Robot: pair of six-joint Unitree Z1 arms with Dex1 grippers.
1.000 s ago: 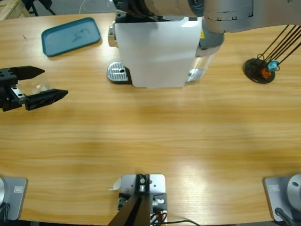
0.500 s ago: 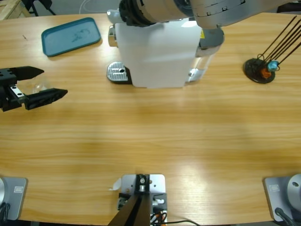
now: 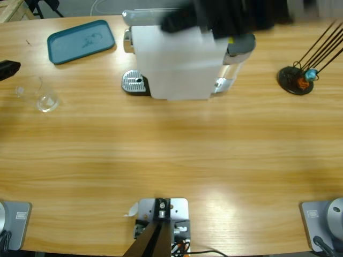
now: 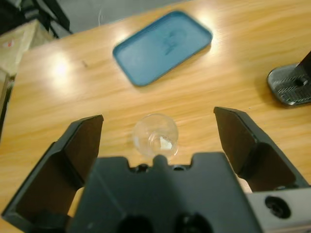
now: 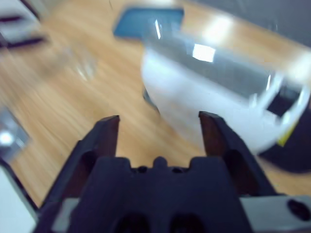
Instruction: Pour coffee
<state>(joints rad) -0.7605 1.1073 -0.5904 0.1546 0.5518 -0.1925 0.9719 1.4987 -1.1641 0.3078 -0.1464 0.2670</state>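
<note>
A small clear glass (image 3: 40, 96) stands near the table's left edge, and no coffee shows in it or anywhere else. In the left wrist view the glass (image 4: 155, 135) sits just beyond my left gripper (image 4: 158, 116), which is open and holds nothing. From above, only one of its black fingers (image 3: 8, 68) shows at the left edge, apart from the glass. My right gripper (image 5: 159, 119) is open and empty, looking down at the white coffee machine (image 5: 214, 97). That arm (image 3: 230, 15) is a dark blur over the machine (image 3: 177, 59).
A blue tray (image 3: 80, 40) lies at the back left, also seen in the left wrist view (image 4: 163, 46). The machine's metal drip plate (image 3: 134, 83) juts out to its left. A black stand with thin rods (image 3: 295, 80) sits at the right.
My left gripper has drawn back to the left, off the glass it straddled, leaving the glass standing alone. The right arm has swung quickly above the machine.
</note>
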